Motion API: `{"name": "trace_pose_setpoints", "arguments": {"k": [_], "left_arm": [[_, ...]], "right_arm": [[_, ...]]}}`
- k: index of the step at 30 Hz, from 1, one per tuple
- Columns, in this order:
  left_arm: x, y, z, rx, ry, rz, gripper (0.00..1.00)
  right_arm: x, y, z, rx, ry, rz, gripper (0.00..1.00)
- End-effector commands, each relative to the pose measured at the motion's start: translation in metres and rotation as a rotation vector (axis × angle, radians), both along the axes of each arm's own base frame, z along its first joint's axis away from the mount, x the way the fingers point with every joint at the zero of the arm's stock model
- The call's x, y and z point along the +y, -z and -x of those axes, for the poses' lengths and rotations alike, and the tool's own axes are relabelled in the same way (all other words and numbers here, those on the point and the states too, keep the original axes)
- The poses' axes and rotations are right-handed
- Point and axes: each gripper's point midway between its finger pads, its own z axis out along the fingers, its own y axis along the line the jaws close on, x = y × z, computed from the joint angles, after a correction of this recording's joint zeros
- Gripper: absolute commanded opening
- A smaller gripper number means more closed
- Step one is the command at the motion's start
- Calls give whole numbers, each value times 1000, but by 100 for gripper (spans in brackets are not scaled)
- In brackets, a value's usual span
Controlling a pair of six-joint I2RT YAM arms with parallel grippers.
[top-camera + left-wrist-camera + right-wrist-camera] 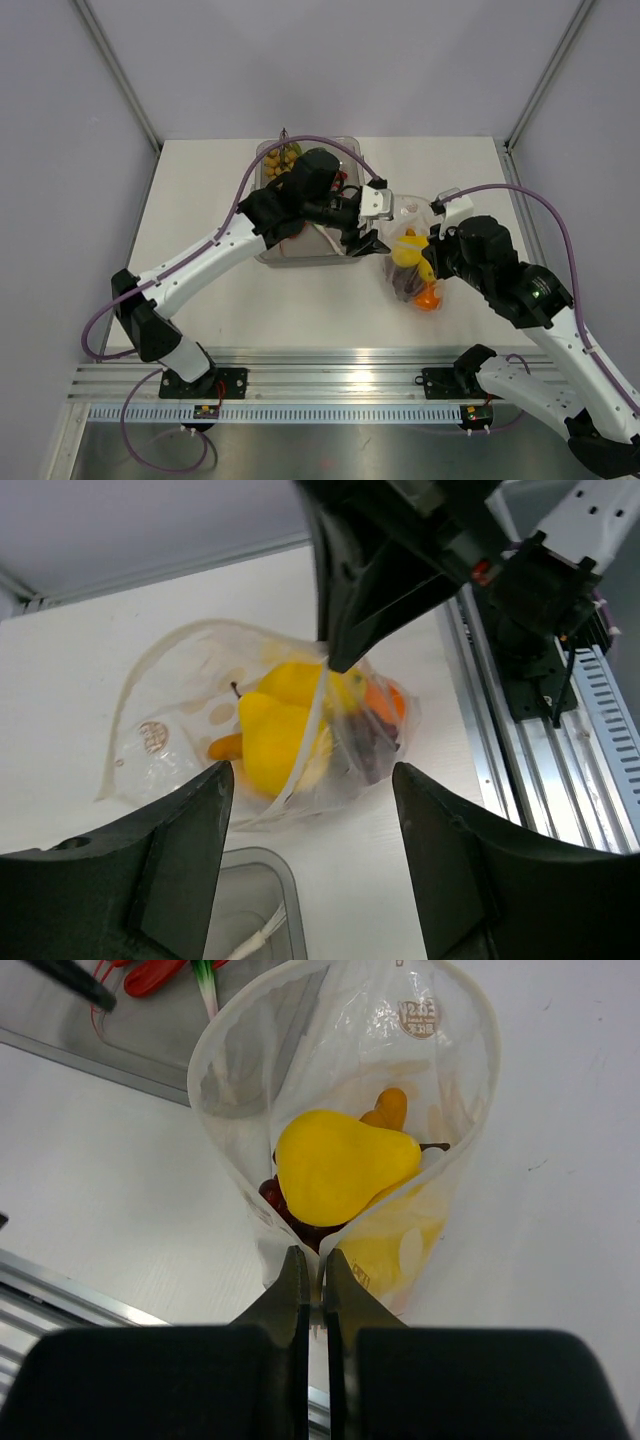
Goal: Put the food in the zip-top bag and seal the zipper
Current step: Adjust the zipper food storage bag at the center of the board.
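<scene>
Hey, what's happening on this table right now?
The right tool pinches the rim of the dotted zip-top bag, whose mouth stands open. Yellow, orange and dark toy food sits inside. The left tool hangs open and empty close to the bag. More food lies in the clear tray. Nothing is sealed yet.

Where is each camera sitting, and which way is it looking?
Top camera: high up behind the arms, looking down on the table; the left arm and right arm both show.
Left wrist camera: on the left arm, looking between its open left fingers at the zip-top bag; the right fingers show too.
Right wrist camera: on the right arm, looking past its shut right fingers, which pinch the bag's rim, into its open mouth.
Shared: all three see the bag with the yellow toy fruit inside.
</scene>
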Motion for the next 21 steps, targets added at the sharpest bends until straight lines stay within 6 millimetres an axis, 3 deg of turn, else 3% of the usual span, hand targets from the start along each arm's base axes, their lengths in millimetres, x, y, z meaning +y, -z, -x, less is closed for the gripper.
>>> {"name": "trace_pose_setpoints", "arguments": {"k": [1, 7, 13, 16, 19, 20, 21], "left_arm": [[-18, -13, 23, -72, 148, 37, 69], [-41, 13, 28, -55, 209, -50, 69], [-46, 45, 34, -3, 261, -153, 63], [-44, 61, 33, 20, 266, -197, 51], [-43, 66, 37, 34, 292, -209, 4], [-43, 65, 38, 38, 296, -207, 0], [-43, 63, 37, 40, 297, -198, 0]], "right_arm": [[3, -31, 2, -68, -17, -69, 0], [0, -38, 7, -81, -19, -77, 0], [-9, -37, 9, -78, 24, -71, 0], [-14, -36, 10, -74, 55, -73, 0], [-18, -34, 10, -64, 93, -88, 1], [-20, -34, 11, -66, 109, -94, 2], [-21, -33, 10, -59, 134, -114, 14]]}}
